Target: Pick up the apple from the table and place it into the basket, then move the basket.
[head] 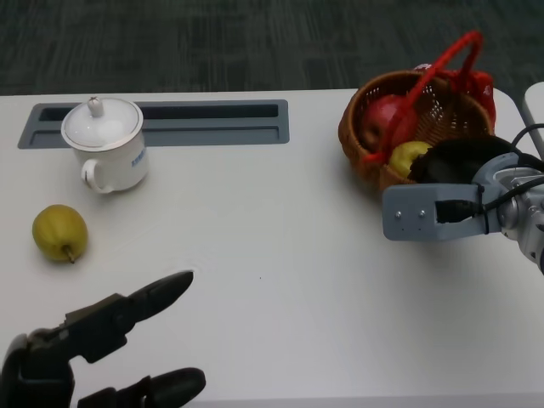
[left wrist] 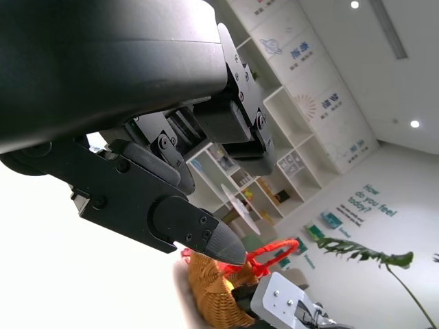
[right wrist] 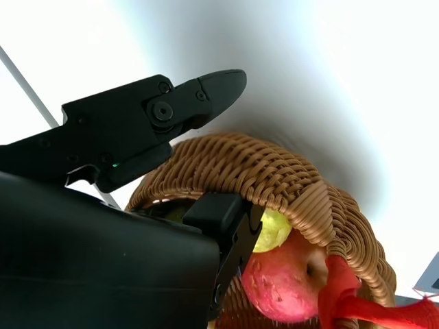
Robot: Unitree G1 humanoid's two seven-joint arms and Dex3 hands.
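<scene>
in the left wrist view, green lettering (left wrist: 368, 203) on the white far wall of the room reads "how do you feel today?". blue print on the white lidded ceramic mug (head: 106, 144) near the bench's far left corner is too small to read.

Your woven wicker basket with red handle (head: 425, 110) sits at the table's (head: 280, 255) far right, a red apple (head: 387, 119) and a yellow-green fruit (head: 406, 155) in it; right hand (head: 455, 161) at its near rim. Far left: white lidded mug (head: 106, 143); before it, a yellow-green pear (head: 59, 233)
</scene>
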